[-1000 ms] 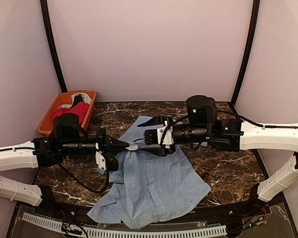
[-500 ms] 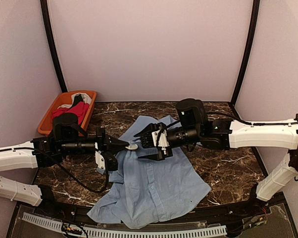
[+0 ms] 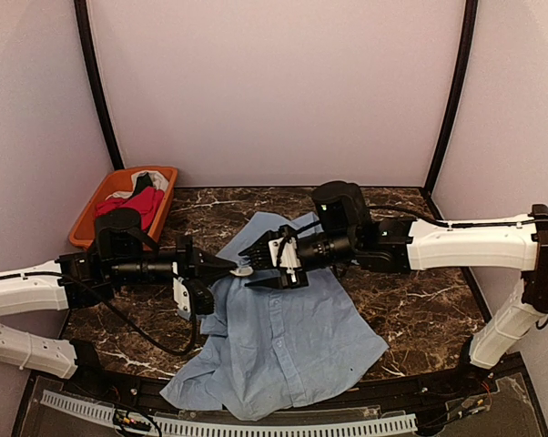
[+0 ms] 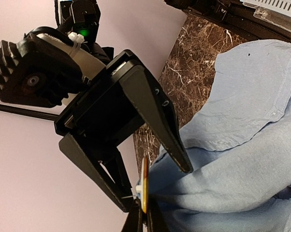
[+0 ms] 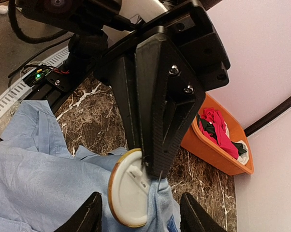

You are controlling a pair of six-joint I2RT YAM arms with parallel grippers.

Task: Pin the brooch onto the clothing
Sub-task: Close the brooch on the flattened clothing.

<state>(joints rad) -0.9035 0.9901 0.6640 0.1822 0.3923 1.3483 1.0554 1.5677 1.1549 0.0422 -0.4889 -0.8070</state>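
Running this one from my desk: left gripper is pressed together on the rim of the brooch, a white disc held on edge by the upper left side of the light blue shirt; a lifted fold of cloth touches the disc, though I can't tell if the pin's through it; right gripper faces it, jaws spread, a finger either side of the disc; shirt's rumpled on the marble table; orange basket of red, black and white garments sits far left.
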